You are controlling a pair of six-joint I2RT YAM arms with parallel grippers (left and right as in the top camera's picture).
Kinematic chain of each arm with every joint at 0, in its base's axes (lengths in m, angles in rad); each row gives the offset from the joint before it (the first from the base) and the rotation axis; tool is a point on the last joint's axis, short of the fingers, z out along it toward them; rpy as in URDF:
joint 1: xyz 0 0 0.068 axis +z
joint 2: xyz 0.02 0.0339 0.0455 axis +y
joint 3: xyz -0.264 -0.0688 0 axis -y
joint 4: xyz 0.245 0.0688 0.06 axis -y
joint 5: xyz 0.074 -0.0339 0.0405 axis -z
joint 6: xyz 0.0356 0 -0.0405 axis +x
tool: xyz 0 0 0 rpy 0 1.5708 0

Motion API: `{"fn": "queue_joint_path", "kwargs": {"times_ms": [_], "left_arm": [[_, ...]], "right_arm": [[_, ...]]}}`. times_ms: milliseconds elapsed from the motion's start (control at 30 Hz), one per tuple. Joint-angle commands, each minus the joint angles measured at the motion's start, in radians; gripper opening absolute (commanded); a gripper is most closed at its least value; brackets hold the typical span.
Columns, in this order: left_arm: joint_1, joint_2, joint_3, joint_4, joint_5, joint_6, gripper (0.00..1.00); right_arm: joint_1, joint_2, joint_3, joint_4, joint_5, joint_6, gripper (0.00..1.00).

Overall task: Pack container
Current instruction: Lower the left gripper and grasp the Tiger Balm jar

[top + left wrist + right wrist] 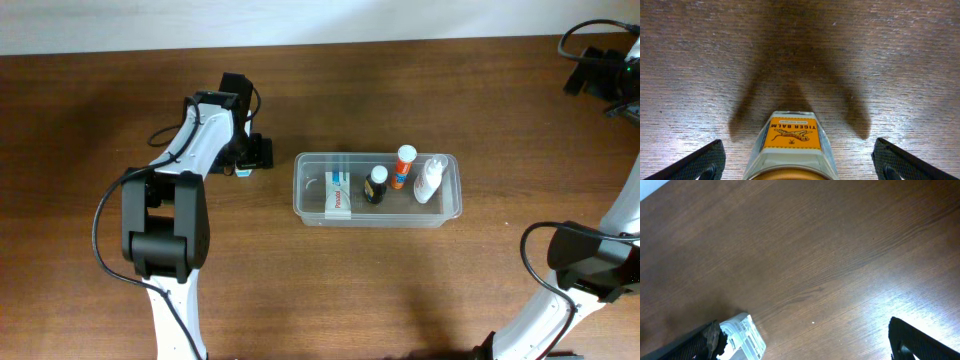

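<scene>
The container (455,205) is sitting mid-bench (100,120), already holding a white box (338,193), a dark bottle (375,185), a white-capped orange bottle (403,167) and a white bottle (430,180), so the packing is looking well along. The left pincer (258,153) is hanging spread wide just left of it, straddling but not touching a Tiger Balm jar (792,137) on the wood, probably the next item waiting to go in. The right pincer (804,325) is hovering spread wide too, gripping nothing.

Bottles (403,165) in container (300,192) — jar (790,145) outside, leftward
</scene>
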Motion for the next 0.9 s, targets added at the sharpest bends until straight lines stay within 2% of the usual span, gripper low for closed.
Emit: {"fn": "queue_joint_path", "kwargs": {"times_ms": [0, 100, 267, 400, 467, 500, 600, 867], "left_arm": [[0.009, 0.011, 0.003, 0.009, -0.008, -0.006, 0.94], [0.009, 0.011, 0.003, 0.014, -0.008, -0.006, 0.93], [0.009, 0.011, 0.003, 0.017, -0.008, -0.006, 0.70], [0.009, 0.011, 0.003, 0.017, -0.008, -0.006, 0.68], [0.009, 0.011, 0.003, 0.017, -0.008, -0.006, 0.64], [0.009, 0.011, 0.003, 0.017, -0.008, -0.006, 0.58], [0.009, 0.011, 0.003, 0.016, -0.008, -0.006, 0.52], [0.009, 0.011, 0.003, 0.016, -0.008, -0.006, 0.42]], "right_arm": [[-0.002, -0.003, -0.001, -0.006, 0.006, 0.005, 0.98], [-0.002, -0.003, -0.001, -0.006, 0.006, 0.005, 0.98], [-0.002, -0.003, -0.001, -0.006, 0.006, 0.005, 0.98], [-0.002, -0.003, -0.001, -0.006, 0.006, 0.005, 0.98], [-0.002, -0.003, -0.001, -0.006, 0.006, 0.005, 0.98], [-0.002, -0.003, -0.001, -0.006, 0.006, 0.005, 0.98], [-0.002, -0.003, -0.001, -0.006, 0.006, 0.005, 0.98], [-0.002, -0.003, -0.001, -0.006, 0.006, 0.005, 0.98]]}}
